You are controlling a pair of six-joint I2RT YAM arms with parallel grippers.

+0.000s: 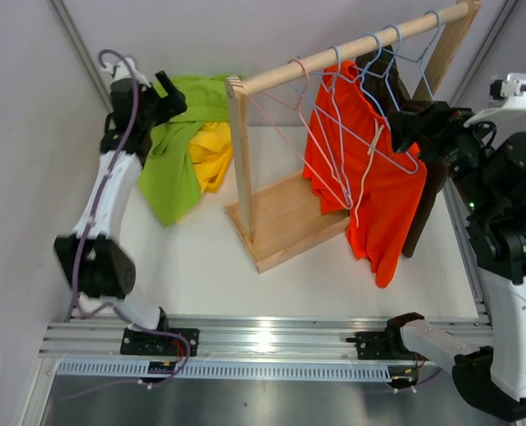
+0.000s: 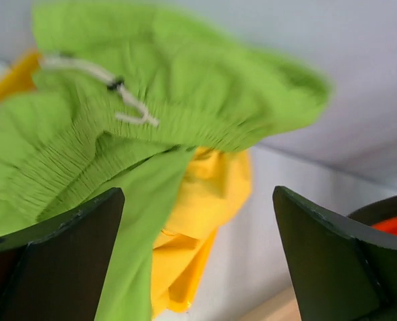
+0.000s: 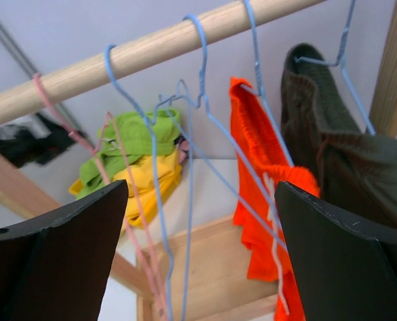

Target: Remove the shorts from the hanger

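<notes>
Orange shorts [image 1: 369,186] hang on a blue wire hanger [image 1: 396,151] on the wooden rack's rod [image 1: 351,49]. Dark olive shorts [image 1: 425,191] hang just right of them. Lime green shorts [image 1: 176,151] and yellow shorts [image 1: 211,153] lie heaped on the table at the back left. The pink patterned pair is not clearly in view. My left gripper [image 1: 174,99] is open and empty above the green shorts [image 2: 151,73] and yellow shorts [image 2: 198,214]. My right gripper [image 1: 397,129] is open and empty, close beside the orange shorts [image 3: 258,147] and olive shorts [image 3: 345,160].
Empty pink [image 1: 285,133] and blue [image 3: 154,167] wire hangers hang on the rod [image 3: 151,50]. The rack's wooden base [image 1: 285,222] and upright post [image 1: 240,160] stand mid-table. Grey walls close in on the left and back. A metal rail [image 1: 263,337] runs along the near edge.
</notes>
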